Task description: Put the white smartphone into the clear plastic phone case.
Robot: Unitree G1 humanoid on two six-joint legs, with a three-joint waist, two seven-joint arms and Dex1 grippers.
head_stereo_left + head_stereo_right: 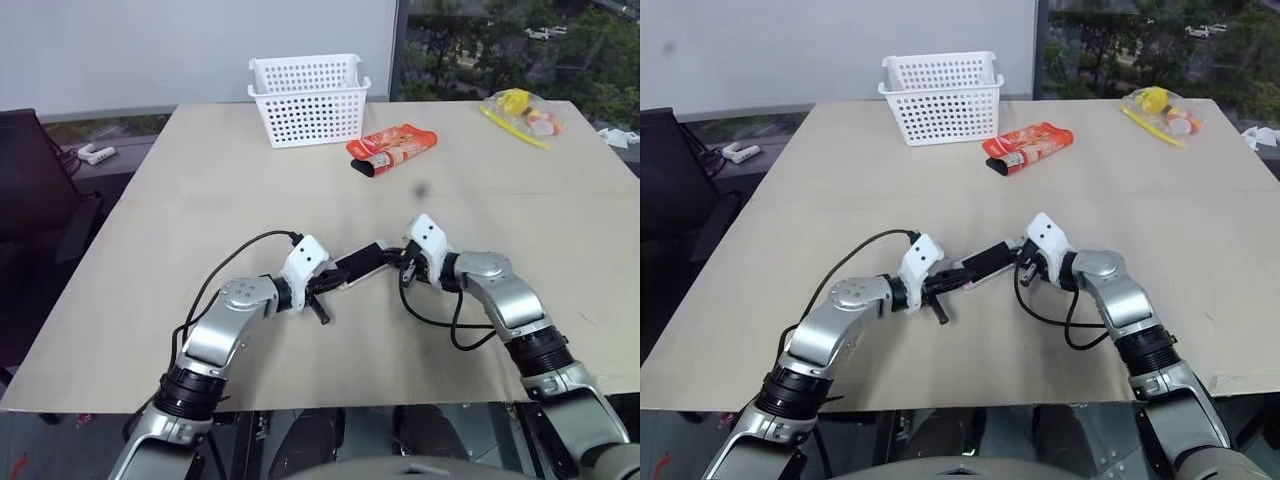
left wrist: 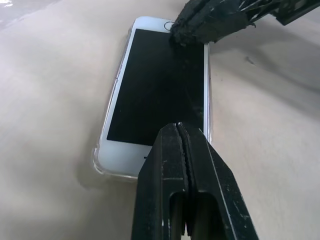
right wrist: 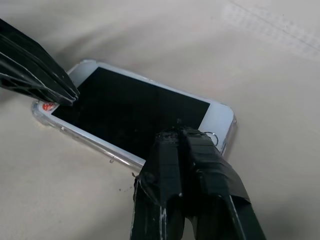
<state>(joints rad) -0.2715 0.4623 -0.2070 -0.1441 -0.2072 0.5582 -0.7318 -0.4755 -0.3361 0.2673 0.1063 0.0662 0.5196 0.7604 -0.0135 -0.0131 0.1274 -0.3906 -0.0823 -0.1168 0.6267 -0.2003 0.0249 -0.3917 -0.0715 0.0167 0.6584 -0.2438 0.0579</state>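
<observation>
Your phone (image 2: pixel 155 90) lay screen-up near the middle of the surface (image 1: pixel 200 200), already seated in the clear case (image 3: pixel 75 132), whose thin rim showed along its edges. Your left pincer (image 2: pixel 181 131) was pinched fully closed, its tips pressing down on one end of the black screen and gripping nothing. Your right pincer (image 3: pixel 179 134) was closed tight as well, holding nothing, its tips on the other end just beside the round home button. Farther back you had a white basket (image 1: pixel 308 98), a red snack packet (image 1: pixel 392 148) beside it, and a clear bag (image 1: pixel 520 112) near the far right corner.
</observation>
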